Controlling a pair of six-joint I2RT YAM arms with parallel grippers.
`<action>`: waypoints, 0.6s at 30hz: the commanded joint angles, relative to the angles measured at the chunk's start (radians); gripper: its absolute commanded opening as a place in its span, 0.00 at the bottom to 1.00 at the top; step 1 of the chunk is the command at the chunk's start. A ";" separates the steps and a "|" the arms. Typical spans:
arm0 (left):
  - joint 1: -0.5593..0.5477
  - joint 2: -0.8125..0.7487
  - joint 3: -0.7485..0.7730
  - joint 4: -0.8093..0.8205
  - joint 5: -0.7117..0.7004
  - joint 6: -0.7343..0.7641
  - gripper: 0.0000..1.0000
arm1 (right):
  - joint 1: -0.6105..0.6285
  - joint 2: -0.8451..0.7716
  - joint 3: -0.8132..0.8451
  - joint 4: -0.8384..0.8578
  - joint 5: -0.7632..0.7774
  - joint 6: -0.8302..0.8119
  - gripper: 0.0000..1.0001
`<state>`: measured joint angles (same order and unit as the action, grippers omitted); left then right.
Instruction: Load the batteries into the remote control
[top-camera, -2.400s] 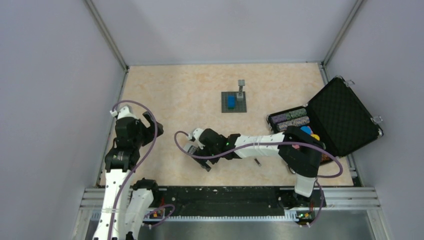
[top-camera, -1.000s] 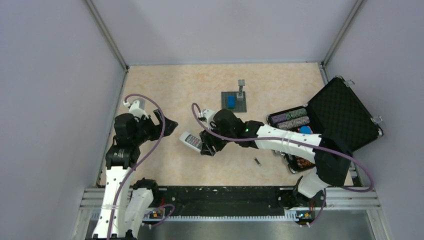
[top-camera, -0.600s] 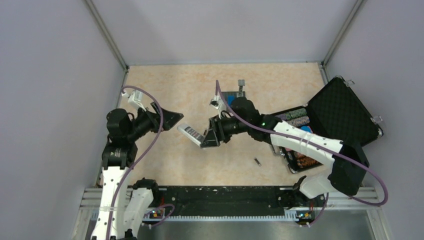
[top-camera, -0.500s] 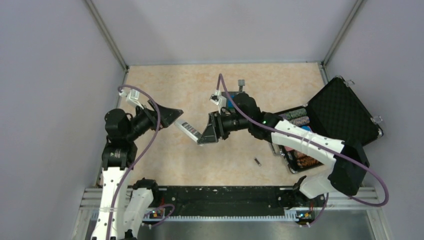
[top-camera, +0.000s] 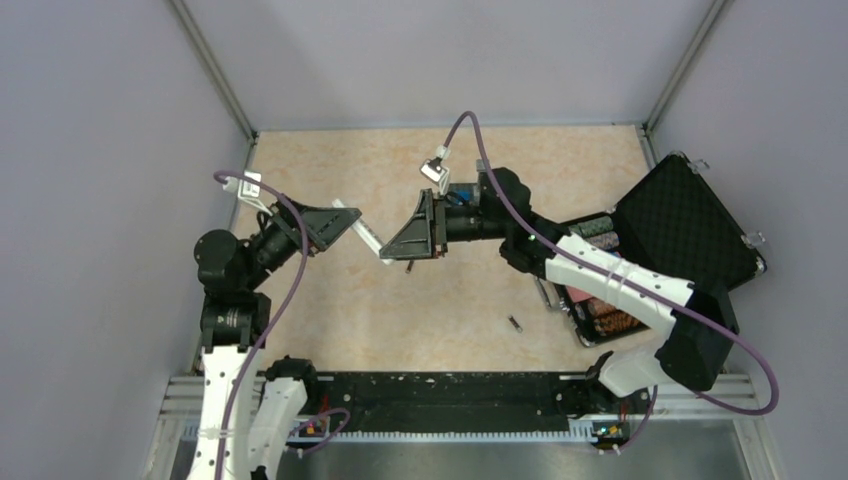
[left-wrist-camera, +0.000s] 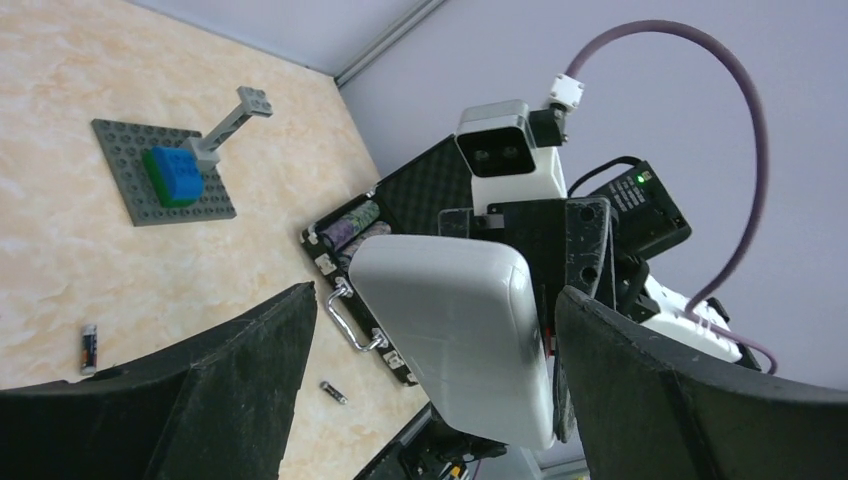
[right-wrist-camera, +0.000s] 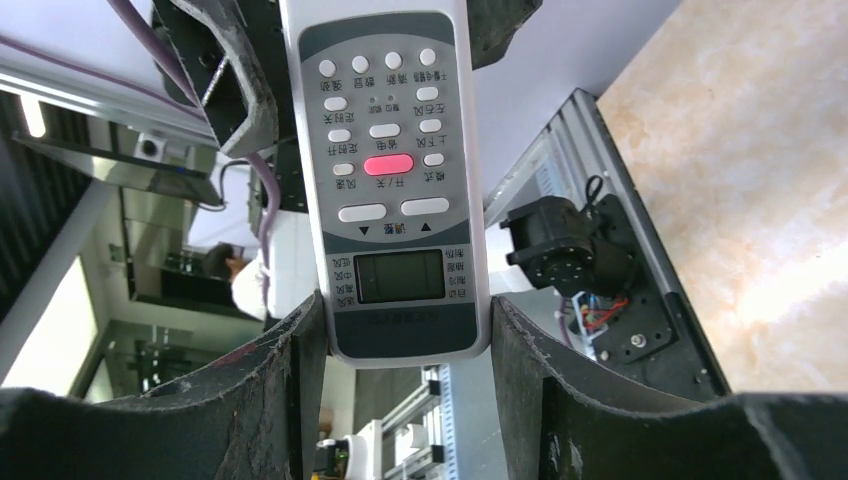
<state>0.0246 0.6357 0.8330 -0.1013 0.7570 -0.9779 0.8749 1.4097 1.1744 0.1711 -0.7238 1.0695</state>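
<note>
Over on the left side, the left gripper (top-camera: 340, 222) has its jaws spread wide, one either side of the free end of the small white rectangular plastic remote control (top-camera: 364, 232). It isn't touching it; the left wrist view shows a gap on both sides. The remote control is up in the air between the two arms, well off the beige tabletop (top-camera: 320, 160), with its plain white back facing the left wrist camera. Next along, the right gripper (right-wrist-camera: 403, 325) is clamped on the remote control's screen end, its fingers pressed against the two long edges.

Further right, the two tiny dark cylindrical batteries (top-camera: 515, 323) are lying loose on the table, well apart from the remote control, so nothing's loaded yet. Far right is a black open case (top-camera: 690, 235) with poker chips in it.

My guess is the remote control is light and stiff, but its smooth shell looks slippery (the rounded corners won't help). I'd grab it across the long edges and leave the back free, though I can't make out a cover seam.
</note>
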 joint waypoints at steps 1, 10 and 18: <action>0.003 -0.022 -0.026 0.188 0.048 -0.136 0.92 | -0.009 0.003 0.021 0.132 -0.034 0.093 0.30; -0.002 -0.041 -0.114 0.325 0.056 -0.248 0.92 | -0.011 0.031 0.001 0.203 -0.036 0.167 0.30; -0.015 -0.014 -0.126 0.355 0.059 -0.287 0.64 | -0.011 0.058 0.016 0.099 -0.033 0.124 0.30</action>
<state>0.0166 0.6113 0.7116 0.1551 0.7967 -1.2312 0.8722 1.4574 1.1717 0.2787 -0.7540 1.2087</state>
